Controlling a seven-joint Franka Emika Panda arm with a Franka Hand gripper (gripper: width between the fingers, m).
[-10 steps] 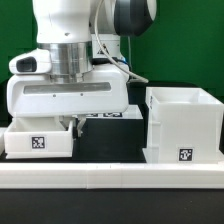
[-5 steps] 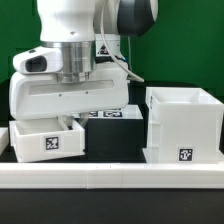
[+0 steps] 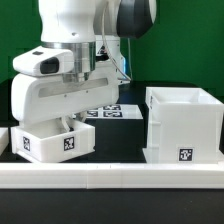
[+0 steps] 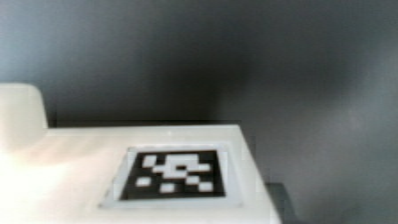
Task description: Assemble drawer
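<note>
My gripper has its jaws pinching a wall of the small tray, which sits flat on the counter, turned at an angle, well apart from the casing. My worry is that this angle could let the tray twist in the grip, slip, or jam at the casing's mouth.

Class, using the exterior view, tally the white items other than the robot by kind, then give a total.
Cube casing: 1
Small tray: 1
Marker board: 1
Border wall: 1
Total: 4
A white scrap at the exterior view's left edge is cut off, so it is not counted.
</note>
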